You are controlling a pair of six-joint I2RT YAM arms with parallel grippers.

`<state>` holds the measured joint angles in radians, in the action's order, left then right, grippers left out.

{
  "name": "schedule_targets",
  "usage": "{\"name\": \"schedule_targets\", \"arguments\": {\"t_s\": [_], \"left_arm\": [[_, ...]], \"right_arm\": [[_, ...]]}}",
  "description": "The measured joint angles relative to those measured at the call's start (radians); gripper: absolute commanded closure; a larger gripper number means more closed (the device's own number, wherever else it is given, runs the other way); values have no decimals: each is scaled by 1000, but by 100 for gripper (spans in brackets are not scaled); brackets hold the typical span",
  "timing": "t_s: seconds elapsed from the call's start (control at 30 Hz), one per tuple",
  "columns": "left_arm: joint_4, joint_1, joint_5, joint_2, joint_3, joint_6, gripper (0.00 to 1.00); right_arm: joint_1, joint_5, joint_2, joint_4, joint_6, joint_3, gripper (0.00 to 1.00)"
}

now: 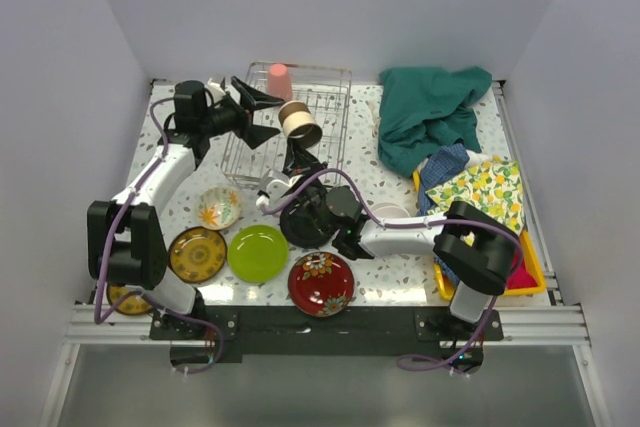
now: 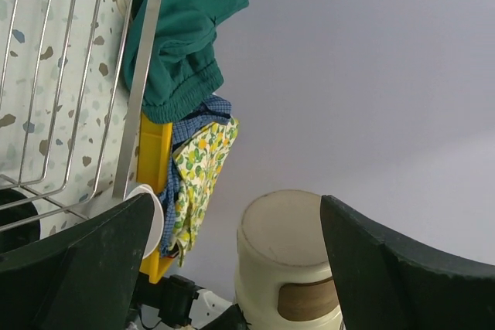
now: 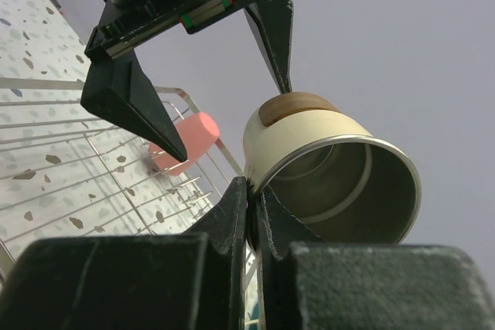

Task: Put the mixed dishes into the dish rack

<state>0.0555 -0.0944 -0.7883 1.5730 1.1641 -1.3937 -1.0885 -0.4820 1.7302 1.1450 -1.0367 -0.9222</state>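
A steel cup (image 1: 300, 123) with a cream outside hangs on its side over the dish rack (image 1: 340, 72), a silver wire basket. My right gripper (image 1: 297, 154) is shut on the cup's rim (image 3: 278, 171), pinching the wall between its fingertips (image 3: 253, 191). My left gripper (image 1: 272, 115) is open, its black fingers (image 2: 93, 260) standing on either side of the cup's base (image 2: 290, 260), with a wide gap on one side. A salmon-pink cup (image 1: 280, 80) stands upside down in the rack's far corner. Lime-green (image 1: 258, 252), red floral (image 1: 321, 283) and brown-gold (image 1: 197, 254) plates lie near the front.
A floral bowl (image 1: 219, 207) sits in front of the rack's left front corner and a black plate (image 1: 305, 222) lies partly under my right arm. A green cloth (image 1: 430, 112) and patterned cloths (image 1: 480, 187) cover the right side over a yellow tray (image 1: 530, 257). Another brown-gold plate (image 1: 125, 299) lies by the left base.
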Motion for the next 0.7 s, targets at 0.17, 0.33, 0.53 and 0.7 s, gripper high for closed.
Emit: {"name": "schedule_targets", "arguments": {"t_s": [0.17, 0.33, 0.53, 0.7], "left_arm": [[-4, -19, 11, -1, 5, -3, 8], [-13, -21, 27, -2, 35, -3, 10], [-14, -23, 34, -13, 58, -1, 12], [-22, -35, 34, -34, 55, 10, 13]], "right_arm": [[0, -2, 0, -26, 24, 0, 100], [-6, -5, 0, -42, 40, 0, 100], [-11, -12, 0, -74, 48, 0, 100], [-11, -30, 23, -76, 47, -24, 100]]}}
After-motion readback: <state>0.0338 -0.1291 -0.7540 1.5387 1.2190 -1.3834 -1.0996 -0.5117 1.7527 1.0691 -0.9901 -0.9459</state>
